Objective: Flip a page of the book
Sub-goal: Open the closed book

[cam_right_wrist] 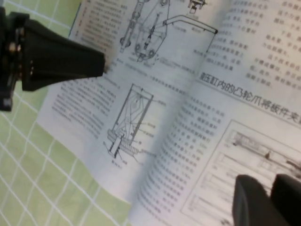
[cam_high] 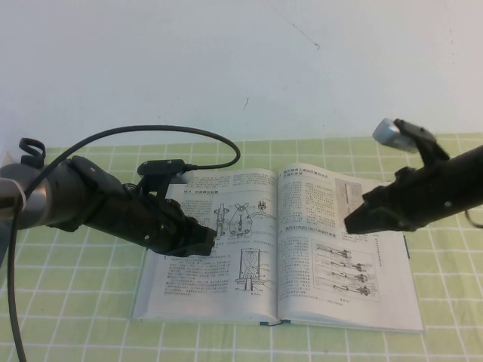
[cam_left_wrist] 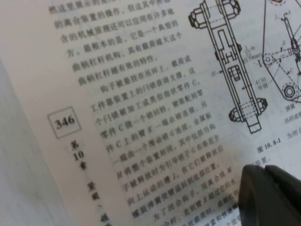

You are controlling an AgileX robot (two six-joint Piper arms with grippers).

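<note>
The book (cam_high: 189,290) lies open and flat on the green checked cloth. Its right leaf is the page (cam_high: 336,294), with a tall grey photo and rod drawings, also seen in the right wrist view (cam_right_wrist: 244,127). My left gripper (cam_high: 211,240) is shut, its tip hovering just over the left leaf beside the mechanism drawing; the left wrist view shows its fingers (cam_left_wrist: 256,197) pressed together over the text. My right gripper (cam_high: 352,223) hovers over the page near the rod drawings. A narrow gap (cam_right_wrist: 272,181) shows between its fingers, with nothing in it.
The left arm's black cable (cam_high: 219,143) loops over the cloth behind the book's top edge. A blue ribbon marker (cam_high: 273,323) pokes out at the spine's near end. Green checked cloth (cam_high: 75,317) surrounds the book, with a white wall behind.
</note>
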